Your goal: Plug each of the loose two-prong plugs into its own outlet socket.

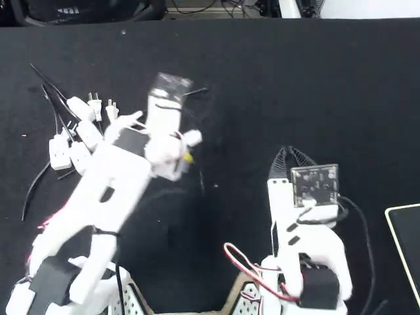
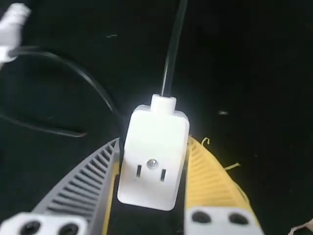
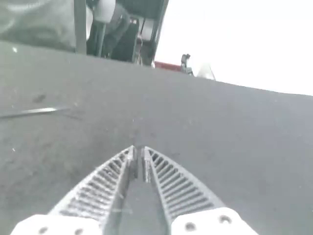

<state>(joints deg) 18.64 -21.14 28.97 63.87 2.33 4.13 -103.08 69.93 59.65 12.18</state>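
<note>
Left end effector (image 2: 153, 145) is clamped on a white outlet socket (image 2: 156, 125). Slots are turned toward the wrist camera, and a black cord (image 2: 172, 49) is attached at the far end. Right end effector (image 3: 138, 150) is closed on nothing, raised over the black worktop (image 1: 295, 79). Loose two-prong plugs (image 1: 103, 106) are seen beside other sockets (image 1: 72, 147) at the far-left cluster.

Black table (image 1: 295, 85) — white plugs (image 1: 96, 104), sockets (image 1: 60, 152), black cords (image 1: 31, 187) lying on it.
</note>
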